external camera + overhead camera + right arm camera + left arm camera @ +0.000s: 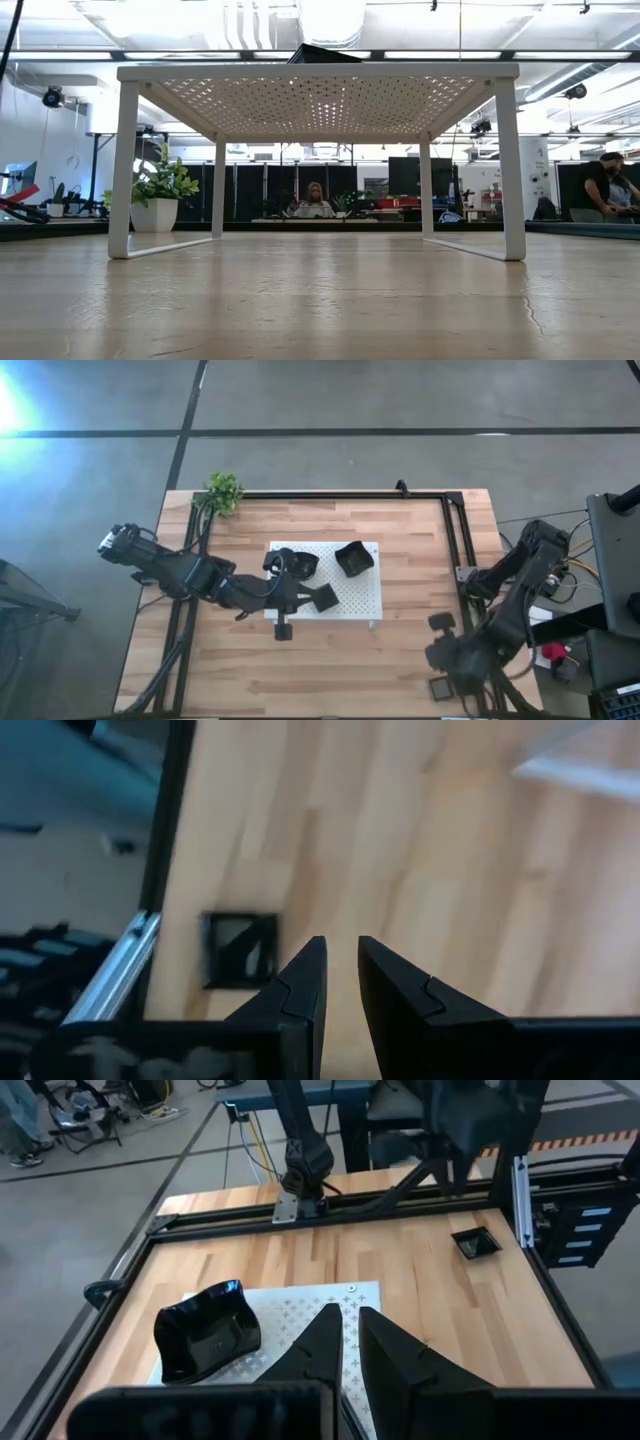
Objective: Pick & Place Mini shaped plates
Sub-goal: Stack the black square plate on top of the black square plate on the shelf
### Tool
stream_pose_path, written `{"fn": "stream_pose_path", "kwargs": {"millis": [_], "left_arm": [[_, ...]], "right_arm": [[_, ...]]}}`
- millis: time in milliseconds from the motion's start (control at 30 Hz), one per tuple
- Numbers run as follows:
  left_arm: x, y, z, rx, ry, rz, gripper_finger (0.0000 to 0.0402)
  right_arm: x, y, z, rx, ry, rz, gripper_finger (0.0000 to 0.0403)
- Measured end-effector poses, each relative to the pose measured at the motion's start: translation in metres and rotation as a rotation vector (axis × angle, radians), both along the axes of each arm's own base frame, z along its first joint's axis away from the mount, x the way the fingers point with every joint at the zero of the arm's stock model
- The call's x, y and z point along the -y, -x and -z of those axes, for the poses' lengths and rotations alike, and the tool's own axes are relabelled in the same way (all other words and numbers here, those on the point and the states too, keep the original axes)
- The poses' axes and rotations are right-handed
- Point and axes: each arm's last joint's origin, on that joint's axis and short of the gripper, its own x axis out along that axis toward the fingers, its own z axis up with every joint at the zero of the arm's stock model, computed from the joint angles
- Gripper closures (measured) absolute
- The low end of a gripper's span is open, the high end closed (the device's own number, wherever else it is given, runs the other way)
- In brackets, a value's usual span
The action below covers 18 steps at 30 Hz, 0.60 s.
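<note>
Two of the mini shaped plates show clearly. A black wavy-edged one (pixel 353 557) (pixel 205 1330) lies on the raised white perforated board (pixel 350 600). A small square one (pixel 441 687) (pixel 240 950) (pixel 476 1242) lies flat on the wooden table at the near right corner, beside the black rail. My left gripper (pixel 318 597) (pixel 348 1320) hovers over the board's middle and points toward the table's right. Its fingers are a narrow gap apart with nothing between them. My right gripper (pixel 447 665) (pixel 342 948) points steeply down just beside the square plate, narrowly open and holding nothing.
Another dark shape (pixel 297 565) sits on the board next to my left arm. A small green plant (pixel 224 490) stands at the far left corner. A black frame rail (pixel 455 550) runs along the table's far and right sides. In the low view, people sit in the room beyond the board's legs (pixel 124 170).
</note>
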Motion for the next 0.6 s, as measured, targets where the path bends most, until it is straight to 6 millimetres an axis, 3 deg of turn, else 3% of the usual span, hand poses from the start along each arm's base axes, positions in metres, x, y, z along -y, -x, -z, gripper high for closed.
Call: {"fn": "stream_pose_path", "kwargs": {"millis": [233, 600], "left_arm": [[0.000, 0.000, 0.000, 0.002, 0.001, 0.000, 0.0369], [0.001, -0.001, -0.002, 0.018, 0.009, 0.003, 0.0369]], "right_arm": [[-0.039, 0.003, 0.042, -0.132, 0.026, -0.039, 0.0346], [-0.061, -0.004, 0.090, -0.229, 0.132, 0.011, 0.0346]]}}
